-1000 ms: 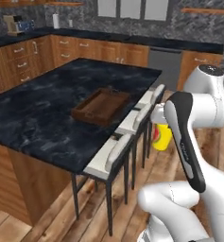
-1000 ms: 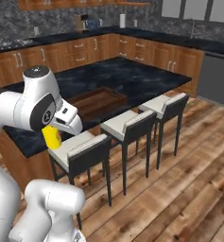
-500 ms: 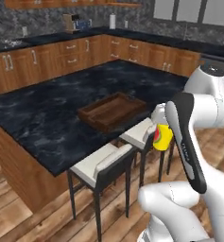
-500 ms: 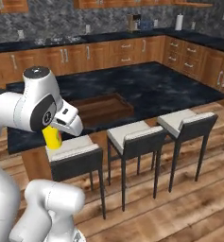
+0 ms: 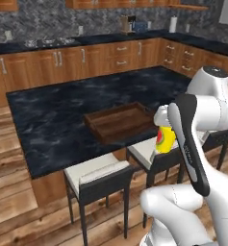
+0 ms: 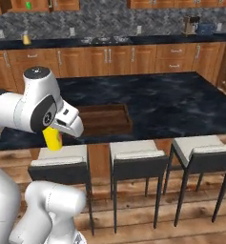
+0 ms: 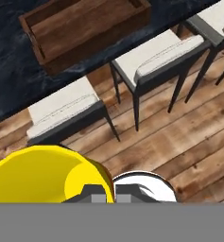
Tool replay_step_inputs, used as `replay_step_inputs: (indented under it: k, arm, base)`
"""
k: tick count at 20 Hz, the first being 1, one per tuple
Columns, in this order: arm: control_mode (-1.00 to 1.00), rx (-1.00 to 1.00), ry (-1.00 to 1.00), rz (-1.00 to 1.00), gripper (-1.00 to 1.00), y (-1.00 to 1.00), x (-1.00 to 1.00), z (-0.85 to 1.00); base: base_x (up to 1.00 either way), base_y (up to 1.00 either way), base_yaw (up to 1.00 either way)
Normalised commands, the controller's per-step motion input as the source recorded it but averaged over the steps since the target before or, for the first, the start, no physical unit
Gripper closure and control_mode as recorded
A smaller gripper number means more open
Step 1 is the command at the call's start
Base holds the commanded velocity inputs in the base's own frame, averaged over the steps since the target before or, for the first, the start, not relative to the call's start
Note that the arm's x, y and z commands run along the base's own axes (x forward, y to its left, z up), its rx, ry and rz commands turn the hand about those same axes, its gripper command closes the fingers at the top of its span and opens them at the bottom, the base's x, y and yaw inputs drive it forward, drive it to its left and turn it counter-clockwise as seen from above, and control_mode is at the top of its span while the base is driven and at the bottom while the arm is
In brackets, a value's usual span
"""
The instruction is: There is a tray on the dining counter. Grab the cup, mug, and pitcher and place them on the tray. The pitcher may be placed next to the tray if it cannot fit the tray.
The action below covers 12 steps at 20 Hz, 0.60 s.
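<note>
My gripper (image 7: 104, 193) is shut on the rim of the yellow cup (image 7: 40, 176), held upright in the air over the stools, short of the dining counter (image 5: 48, 120). The cup (image 5: 165, 139) shows its red and green mark beside my forearm, and the cup (image 6: 52, 139) hangs below my hand. The dark brown tray (image 5: 97, 126) lies empty on the counter's near edge; its rim (image 6: 128, 114) and wall (image 7: 97, 43) are in sight. Far back, a small amber shape that looks like the pitcher (image 6: 25, 38) stands on the long counter, and a green speck, perhaps the mug (image 6: 28, 5), sits in an upper cabinet.
Stools with pale seats line the counter's near side (image 5: 98, 174) (image 6: 136, 150) (image 6: 205, 147). Wooden floor (image 7: 179, 127) lies under the cup. The long counter with drawer fronts (image 5: 110, 53) runs along the back wall, with a coffee machine (image 6: 191, 25) on it.
The whole picture has shifted in both base views, so the base has driven around the island. The tray now sits more squarely ahead. The cup stays in my shut gripper.
</note>
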Motion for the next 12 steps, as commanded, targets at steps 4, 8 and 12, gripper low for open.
replay_step_inputs:
  k: [4, 8, 12]
  arm:
    - [1.00, 0.00, 0.00, 0.00, 1.00, 0.00, 0.00, 0.00]
    - [1.00, 0.00, 0.00, 0.00, 1.00, 0.00, 0.00, 0.00]
    - [1.00, 0.00, 0.00, 0.00, 1.00, 0.00, 0.00, 0.00]
  base:
    - [0.51, -0.51, 0.46]
    - [0.52, -0.16, 0.42]
    - [0.50, 0.02, 0.36]
